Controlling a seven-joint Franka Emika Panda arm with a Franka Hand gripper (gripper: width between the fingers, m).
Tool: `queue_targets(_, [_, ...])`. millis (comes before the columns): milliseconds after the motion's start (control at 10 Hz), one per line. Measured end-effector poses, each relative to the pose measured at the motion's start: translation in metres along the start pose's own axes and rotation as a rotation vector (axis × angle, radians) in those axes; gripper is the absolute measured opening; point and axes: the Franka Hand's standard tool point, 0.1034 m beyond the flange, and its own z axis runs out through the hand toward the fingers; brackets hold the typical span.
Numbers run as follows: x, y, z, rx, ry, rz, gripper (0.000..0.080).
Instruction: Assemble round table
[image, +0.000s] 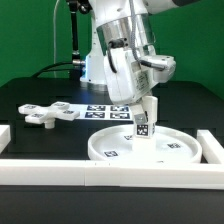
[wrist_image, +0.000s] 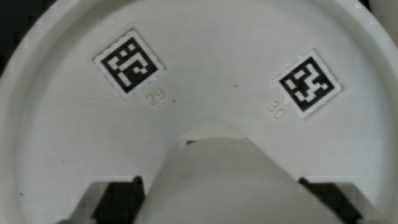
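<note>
The round disc (image: 143, 146) lies flat on the black table near the front rail, with square markers on its face. My gripper (image: 146, 116) is shut on the short cylinder leg (image: 145, 122) and holds it upright over the middle of the disc, its lower end at or just above the disc. In the wrist view the leg (wrist_image: 221, 175) fills the space between the black fingers (wrist_image: 119, 196), and the disc (wrist_image: 214, 60) with two markers lies right below it. The cross-shaped foot piece (image: 43, 115) lies on the table at the exterior view's left.
The marker board (image: 108, 108) lies flat behind the disc, under the arm. White border rails run along the front (image: 110, 172) and at the exterior view's right (image: 210, 145). A green wall stands behind.
</note>
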Motion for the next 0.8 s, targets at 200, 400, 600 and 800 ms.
queue_targets(200, [-0.01, 0.002, -0.001, -0.058, 0.026, -0.161, 0.0604])
queue_targets(400, [-0.017, 0.003, -0.008, -0.081, 0.019, -0.267, 0.0647])
queue_targets(600, [-0.017, 0.003, -0.007, -0.083, 0.015, -0.414, 0.0647])
queue_targets(800, [-0.016, 0.003, -0.007, -0.085, 0.009, -0.56, 0.0649])
